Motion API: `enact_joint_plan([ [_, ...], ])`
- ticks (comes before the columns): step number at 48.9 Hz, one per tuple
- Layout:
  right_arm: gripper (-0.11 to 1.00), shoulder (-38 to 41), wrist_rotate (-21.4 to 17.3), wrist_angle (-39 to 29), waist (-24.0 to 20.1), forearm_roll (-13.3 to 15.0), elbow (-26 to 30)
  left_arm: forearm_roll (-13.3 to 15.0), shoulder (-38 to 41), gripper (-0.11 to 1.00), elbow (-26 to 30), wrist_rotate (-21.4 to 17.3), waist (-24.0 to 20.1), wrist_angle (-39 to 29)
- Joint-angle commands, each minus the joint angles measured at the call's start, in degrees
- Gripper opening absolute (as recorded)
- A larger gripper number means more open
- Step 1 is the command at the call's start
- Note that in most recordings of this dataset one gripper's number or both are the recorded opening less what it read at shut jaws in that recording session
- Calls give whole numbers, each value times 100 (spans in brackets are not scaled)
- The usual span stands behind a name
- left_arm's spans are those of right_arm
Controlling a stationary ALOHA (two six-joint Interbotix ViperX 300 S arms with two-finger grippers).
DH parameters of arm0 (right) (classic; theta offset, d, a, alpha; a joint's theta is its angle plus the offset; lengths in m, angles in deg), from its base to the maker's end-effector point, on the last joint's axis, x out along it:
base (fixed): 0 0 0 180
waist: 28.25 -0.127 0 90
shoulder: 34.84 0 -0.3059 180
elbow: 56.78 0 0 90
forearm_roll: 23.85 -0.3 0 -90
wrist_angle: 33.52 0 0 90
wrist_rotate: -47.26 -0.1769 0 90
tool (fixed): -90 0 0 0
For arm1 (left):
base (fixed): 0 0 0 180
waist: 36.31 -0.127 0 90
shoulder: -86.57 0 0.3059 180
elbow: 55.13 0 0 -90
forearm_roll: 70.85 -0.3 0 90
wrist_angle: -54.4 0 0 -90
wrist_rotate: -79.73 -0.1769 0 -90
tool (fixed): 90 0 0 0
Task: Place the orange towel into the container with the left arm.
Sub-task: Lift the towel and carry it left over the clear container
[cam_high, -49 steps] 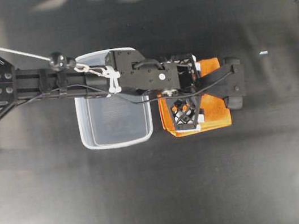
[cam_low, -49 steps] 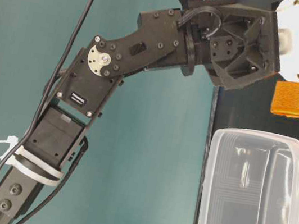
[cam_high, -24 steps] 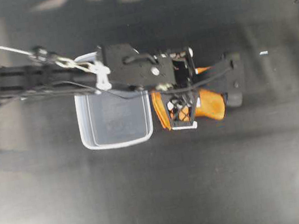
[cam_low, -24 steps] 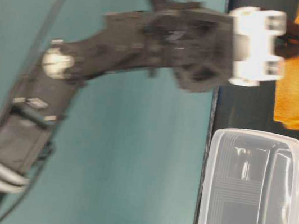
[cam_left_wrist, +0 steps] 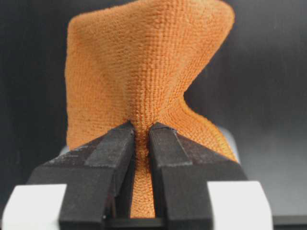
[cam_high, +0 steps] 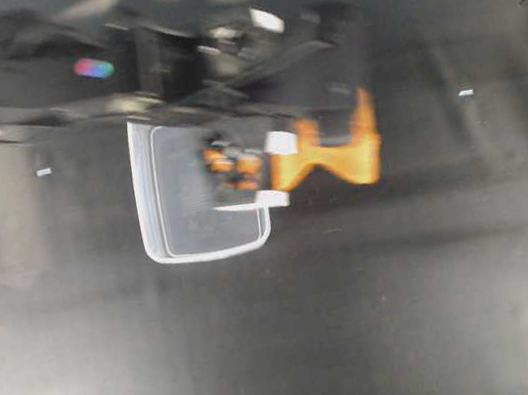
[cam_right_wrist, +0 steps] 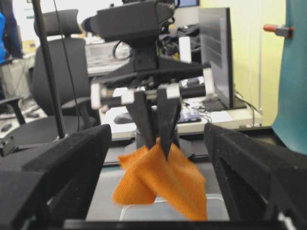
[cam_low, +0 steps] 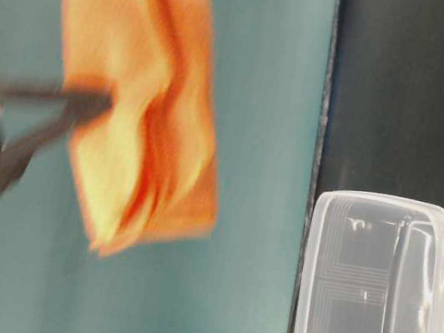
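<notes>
A matte black tabletop (cam_high: 297, 334) is seen from overhead, with soft light reflections near its far edge. A teal backdrop (cam_low: 234, 304) is seen in the table-level view. In the right wrist view, a black office chair (cam_right_wrist: 72, 57), a dark monitor (cam_right_wrist: 216, 52), a cluttered desk (cam_right_wrist: 225, 117) and a pale yellow wall (cam_right_wrist: 259, 52) are visible.

My counter (cam_high: 366, 322) is a dark, matte black surface, dully reflecting lights along its far edge. The container (cam_high: 165, 244) stands directly on it — clear, rectangular, rounded at the corners, its thick rim up. A small pale scrap (cam_high: 465, 93) lies well apart on one side of the container, and another (cam_high: 43, 173) near it on the other — too small to identify.
</notes>
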State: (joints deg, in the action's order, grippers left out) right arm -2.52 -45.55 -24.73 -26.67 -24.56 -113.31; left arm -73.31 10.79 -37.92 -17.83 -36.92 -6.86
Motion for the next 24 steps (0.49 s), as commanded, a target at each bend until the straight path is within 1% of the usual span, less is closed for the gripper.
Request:
enact_joint_plan([
  [1,76,44,9,26,-18,-18,44,-18,-589,6,-633,0,-114,-26],
  [5,76,44,9,26,-9,-9,35,-18,-844,6,-1072,-9,-141,105],
  [13,76,53,9,26,-9,-9,35,-18,-1160,6,-1819,0,-193,580],
  [17,76,53,-9,26,-9,-9,26,-18,-1213,6,-2048,-9,-193,782],
  [24,76,53,-9,26,-9,-9,35,-18,-1178,6,-2268,-9,-202,721],
])
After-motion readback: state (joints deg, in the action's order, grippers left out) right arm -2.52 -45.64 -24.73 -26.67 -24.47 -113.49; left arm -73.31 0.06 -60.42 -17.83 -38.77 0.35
